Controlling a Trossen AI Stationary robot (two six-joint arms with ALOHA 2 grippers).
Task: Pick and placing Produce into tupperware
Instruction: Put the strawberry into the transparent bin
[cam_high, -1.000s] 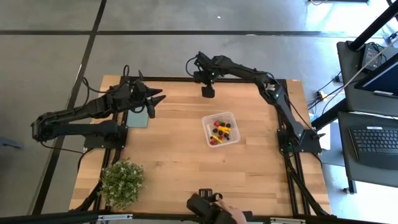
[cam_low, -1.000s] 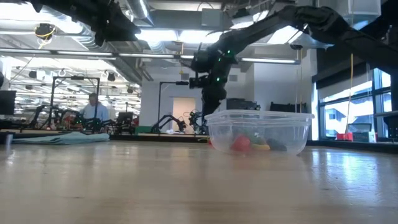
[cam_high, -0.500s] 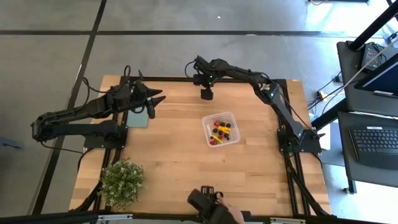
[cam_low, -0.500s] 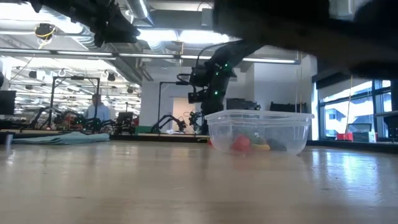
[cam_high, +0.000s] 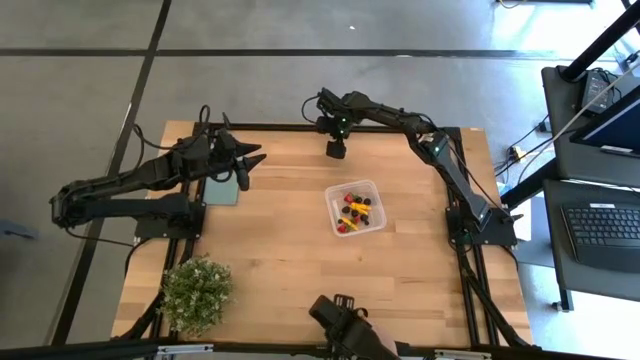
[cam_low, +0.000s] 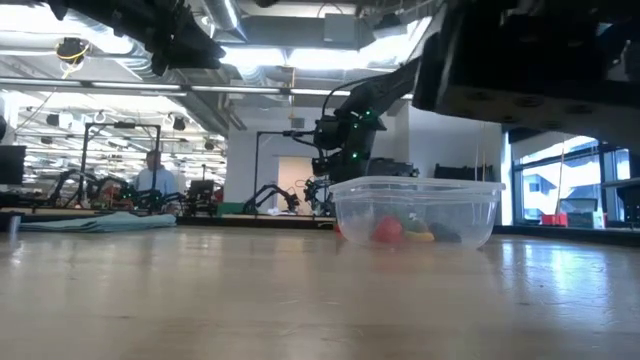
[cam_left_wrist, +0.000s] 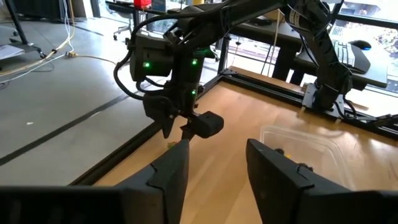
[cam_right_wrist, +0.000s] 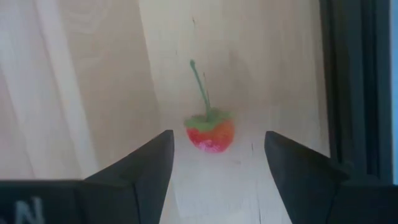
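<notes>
A small red produce piece (cam_right_wrist: 210, 135) with a green cap and thin stem lies on the wood by the table's far edge. My right gripper (cam_right_wrist: 217, 163) (cam_high: 336, 148) hangs over it, open, one finger on either side, touching nothing. The clear tupperware (cam_high: 355, 207) (cam_low: 415, 212) stands mid-table, nearer than that gripper, with red, maroon and orange-yellow produce (cam_high: 351, 210) inside. My left gripper (cam_high: 246, 166) (cam_left_wrist: 216, 165) waits open above the table's far left part.
A flat teal-green rectangle (cam_high: 222, 190) lies under the left gripper. A bushy potted plant (cam_high: 197, 293) stands at the near left corner. The black table frame (cam_right_wrist: 348, 87) runs close beside the red piece. A person's hand with a dark device (cam_high: 347, 330) is at the near edge.
My right gripper has stayed over the far edge, coming down toward the red piece and staying open. The dark device at the near edge has moved a little toward the table's right, and now blocks the upper right of the low view.
</notes>
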